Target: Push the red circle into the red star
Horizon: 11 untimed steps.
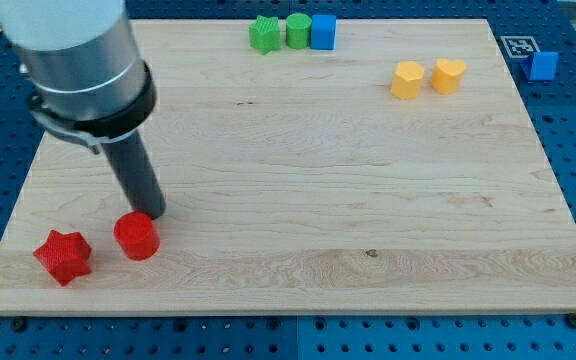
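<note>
The red circle (136,237) lies near the view's bottom left of the wooden board (348,180). The red star (63,256) lies just to its left, with a small gap between them. My tip (154,213) rests on the board right behind the red circle, at its upper right edge, touching or nearly touching it. The dark rod rises up and to the left into the grey arm body.
A green star (264,34), a green circle (297,30) and a blue cube (323,31) stand in a row at the view's top. Two yellow blocks (407,79) (448,75) lie at upper right. A blue block (543,66) lies off the board.
</note>
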Tool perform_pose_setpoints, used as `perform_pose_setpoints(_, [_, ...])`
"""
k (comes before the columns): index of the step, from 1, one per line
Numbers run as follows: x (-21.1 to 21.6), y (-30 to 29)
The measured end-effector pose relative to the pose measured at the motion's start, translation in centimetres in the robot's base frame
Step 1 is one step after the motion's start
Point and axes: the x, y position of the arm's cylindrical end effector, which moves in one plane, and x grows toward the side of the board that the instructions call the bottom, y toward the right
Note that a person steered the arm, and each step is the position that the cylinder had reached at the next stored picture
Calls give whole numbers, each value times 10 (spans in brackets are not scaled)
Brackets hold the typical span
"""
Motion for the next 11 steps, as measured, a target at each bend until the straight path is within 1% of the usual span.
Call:
perform_pose_setpoints(2, [8,-11])
perform_pose_setpoints(3, [8,-5])
perform_pose_setpoints(4, [12,13])
perform_pose_setpoints(5, [29,-2])
perform_pose_setpoints(6, [32,-3])
perform_pose_setpoints(7, [34,24])
perform_pose_setpoints(8, [52,27])
perform_pose_setpoints(9, [67,20])
perform_pose_setpoints(11, [67,2])
